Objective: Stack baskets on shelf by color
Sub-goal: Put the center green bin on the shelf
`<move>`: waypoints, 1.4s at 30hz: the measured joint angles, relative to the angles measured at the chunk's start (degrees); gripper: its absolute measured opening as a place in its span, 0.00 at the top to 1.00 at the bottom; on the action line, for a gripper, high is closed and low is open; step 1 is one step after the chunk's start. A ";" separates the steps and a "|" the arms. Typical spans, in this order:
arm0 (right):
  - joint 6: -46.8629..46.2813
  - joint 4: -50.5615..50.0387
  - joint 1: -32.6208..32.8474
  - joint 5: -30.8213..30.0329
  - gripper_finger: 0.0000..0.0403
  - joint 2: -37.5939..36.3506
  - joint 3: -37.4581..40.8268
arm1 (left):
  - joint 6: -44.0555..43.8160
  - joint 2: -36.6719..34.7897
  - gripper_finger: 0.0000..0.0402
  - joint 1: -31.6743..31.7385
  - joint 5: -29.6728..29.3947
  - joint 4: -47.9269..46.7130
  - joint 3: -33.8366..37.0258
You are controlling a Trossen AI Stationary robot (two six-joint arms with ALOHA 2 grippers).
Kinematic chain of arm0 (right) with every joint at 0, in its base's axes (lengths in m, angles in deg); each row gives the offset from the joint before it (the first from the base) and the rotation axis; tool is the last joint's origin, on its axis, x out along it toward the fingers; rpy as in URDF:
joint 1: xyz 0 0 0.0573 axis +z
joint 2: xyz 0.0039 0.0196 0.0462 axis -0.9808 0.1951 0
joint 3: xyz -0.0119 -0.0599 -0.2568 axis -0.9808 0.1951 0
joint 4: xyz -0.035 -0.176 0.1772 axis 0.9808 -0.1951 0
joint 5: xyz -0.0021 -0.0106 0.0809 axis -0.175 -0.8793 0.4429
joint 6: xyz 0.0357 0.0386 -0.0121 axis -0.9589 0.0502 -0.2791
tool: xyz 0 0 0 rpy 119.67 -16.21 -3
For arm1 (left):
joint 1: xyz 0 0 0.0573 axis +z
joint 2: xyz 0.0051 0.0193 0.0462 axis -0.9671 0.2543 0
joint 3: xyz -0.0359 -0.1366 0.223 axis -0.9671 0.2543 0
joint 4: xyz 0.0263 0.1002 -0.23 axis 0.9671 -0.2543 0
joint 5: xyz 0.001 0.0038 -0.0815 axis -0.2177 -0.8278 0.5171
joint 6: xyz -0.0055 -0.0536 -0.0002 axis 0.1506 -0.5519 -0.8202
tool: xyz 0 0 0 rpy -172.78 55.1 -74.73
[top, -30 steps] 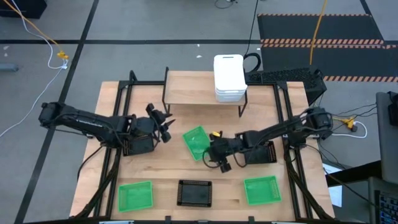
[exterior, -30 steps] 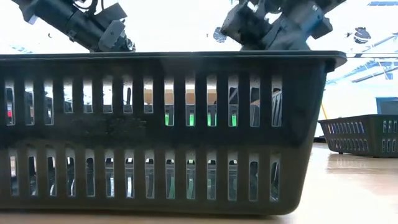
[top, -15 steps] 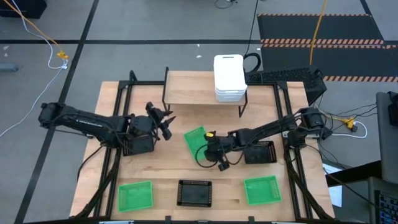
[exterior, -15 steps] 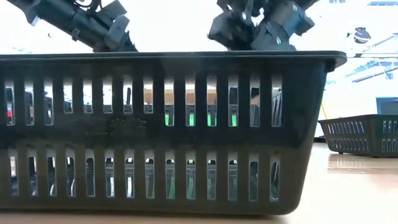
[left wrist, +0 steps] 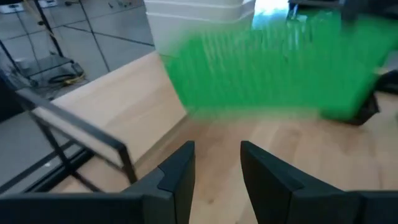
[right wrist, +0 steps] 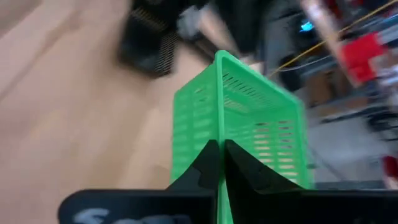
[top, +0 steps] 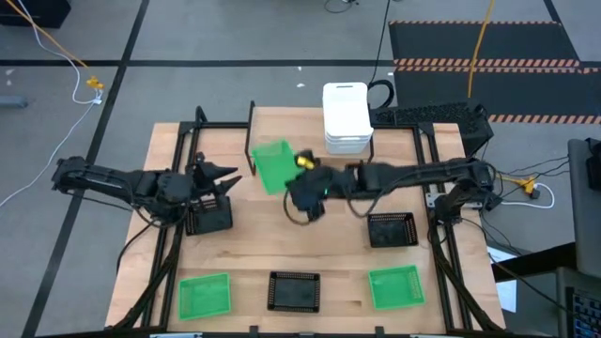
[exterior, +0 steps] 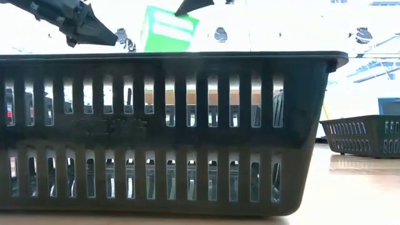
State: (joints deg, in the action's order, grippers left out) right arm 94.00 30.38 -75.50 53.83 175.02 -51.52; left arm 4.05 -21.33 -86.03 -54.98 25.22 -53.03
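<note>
A green mesh basket (top: 270, 167) hangs tilted in the air at the shelf's (top: 291, 134) near edge, with my right gripper (top: 291, 178) shut on it. It also shows above the black rim in the low view (exterior: 165, 28) and blurred in the left wrist view (left wrist: 273, 68). My left gripper (top: 223, 174) stands open and empty just left of it, its fingers (left wrist: 180, 171) pointing toward it. A stack of white baskets (top: 346, 117) rests on the shelf's right end. My right gripper pinches the green basket's upper rim (right wrist: 219, 134) between its two shut fingers, one finger on each face of the mesh wall. The arm reaches in from the table's right. The basket is lifted clear of the table and hangs tilted.
On the table stand black baskets at the left (top: 208, 218), right (top: 390, 228) and near middle (top: 294, 291), the last filling the low view (exterior: 169, 131). Green baskets sit at the near left (top: 204, 294) and near right (top: 395, 286). The shelf's left and middle are bare.
My right gripper has lifted the green basket off the table's middle and carried it up and toward the far left, to the shelf's near edge; the basket has tipped on the way. My left gripper has drawn back toward the table's left edge.
</note>
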 joint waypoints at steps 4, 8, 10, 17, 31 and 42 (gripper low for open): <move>2.89 1.57 -7.07 0.78 1.00 -0.43 -2.48 | -2.18 0.17 0.67 -1.31 -3.60 -3.34 0.00; 2.16 3.14 -15.67 3.96 1.00 -0.19 -1.08 | -4.30 1.72 0.67 -1.80 -4.21 -4.59 0.00; 1.21 3.39 -19.07 4.94 1.00 0.35 0.47 | -4.72 2.96 0.67 -1.91 -4.22 -4.56 0.00; -0.65 10.53 -22.82 7.64 1.00 -0.17 7.93 | -5.52 5.80 0.67 -1.93 -5.88 -4.44 0.00; -2.82 7.00 -17.90 -1.37 1.00 0.08 9.34 | -7.05 5.83 0.67 -2.23 -6.09 -4.38 0.00; -7.64 0.93 -17.85 -3.03 0.91 -0.18 9.33 | -7.25 5.83 0.67 -2.23 -6.07 -4.40 0.02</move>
State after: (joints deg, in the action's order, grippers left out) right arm 86.36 31.31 -93.36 50.80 174.83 -42.19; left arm -3.20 -15.49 -88.26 -61.05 20.82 -53.01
